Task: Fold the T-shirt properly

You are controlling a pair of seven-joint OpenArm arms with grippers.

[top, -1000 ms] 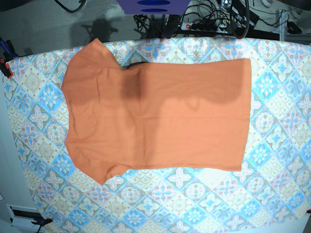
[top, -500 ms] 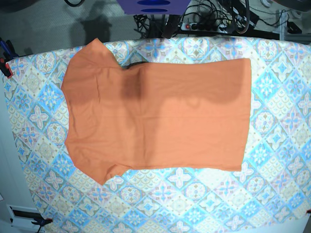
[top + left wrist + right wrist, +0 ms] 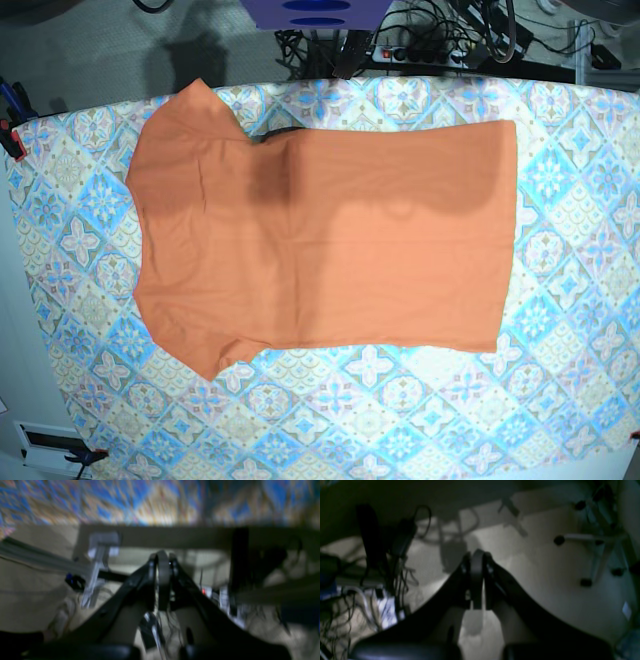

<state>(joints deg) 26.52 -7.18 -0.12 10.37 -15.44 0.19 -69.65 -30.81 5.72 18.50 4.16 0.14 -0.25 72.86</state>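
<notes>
Seeing the T-shirt (image 3: 320, 235) flat, unfolded on my table (image 3: 570, 330); left claw (image 3: 163, 562) and right claw (image 3: 477, 560) both closed, empty.

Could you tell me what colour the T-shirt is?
Plain orange T-shirt, seen best in the base view.

T-shirt (image 3: 320, 235) spread flat, tablecloth (image 3: 560, 330) margins open all round

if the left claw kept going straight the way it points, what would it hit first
Probably the table's front edge, the tan band ahead of the shut left claw, with the patterned tablecloth beyond. The view is blurred, so depth is uncertain.
</notes>
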